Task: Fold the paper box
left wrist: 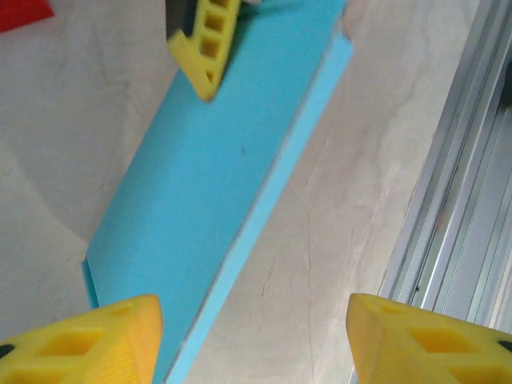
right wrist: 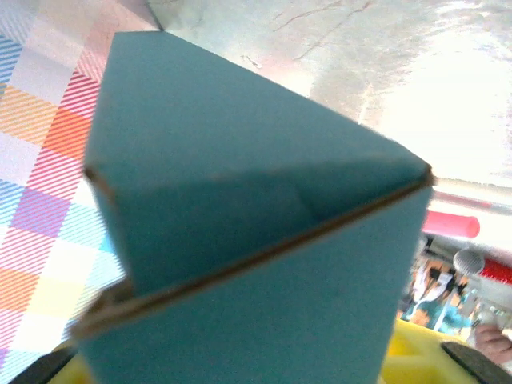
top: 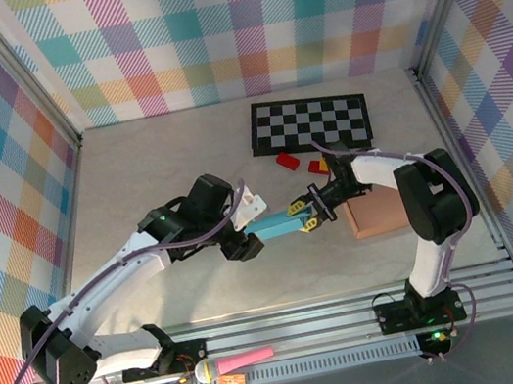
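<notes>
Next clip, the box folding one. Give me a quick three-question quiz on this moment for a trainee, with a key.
1. Which gripper is clamped on the blue paper box?
2. True or false: the left gripper has its jaws spread wide, with bare table visible between them.
3. What lies flat on the table beyond the box? A) a checkered board B) a bowl C) a folded towel

Key
1. The right gripper. One of its yellow fingers presses on the box's top face in the left wrist view.
2. True.
3. A.
</notes>
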`<act>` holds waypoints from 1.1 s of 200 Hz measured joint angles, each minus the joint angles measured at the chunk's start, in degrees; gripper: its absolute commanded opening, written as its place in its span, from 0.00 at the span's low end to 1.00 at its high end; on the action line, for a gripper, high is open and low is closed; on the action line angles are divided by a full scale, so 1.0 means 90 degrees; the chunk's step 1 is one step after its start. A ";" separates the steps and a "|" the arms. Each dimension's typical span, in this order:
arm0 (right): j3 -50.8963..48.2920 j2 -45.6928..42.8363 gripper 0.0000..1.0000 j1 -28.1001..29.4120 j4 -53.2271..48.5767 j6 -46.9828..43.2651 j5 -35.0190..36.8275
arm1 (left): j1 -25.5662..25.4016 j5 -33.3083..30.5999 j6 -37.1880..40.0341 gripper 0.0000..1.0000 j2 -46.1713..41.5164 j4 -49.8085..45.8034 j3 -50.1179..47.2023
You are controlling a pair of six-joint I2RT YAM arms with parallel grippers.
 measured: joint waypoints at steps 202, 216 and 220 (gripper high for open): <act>0.0175 0.0651 0.38 -0.0466 -0.0971 -0.0738 -0.0478 | -0.0537 -0.1829 0.1273 0.69 0.0126 0.0685 -0.0085; 0.0175 0.0651 0.38 -0.0466 -0.0969 -0.0733 -0.0481 | -0.0537 -0.1858 0.1280 0.69 0.0126 0.0680 -0.0126; 0.0175 0.0651 0.38 -0.0466 -0.0969 -0.0733 -0.0478 | -0.0537 -0.1863 0.1282 0.69 0.0165 0.0678 -0.0129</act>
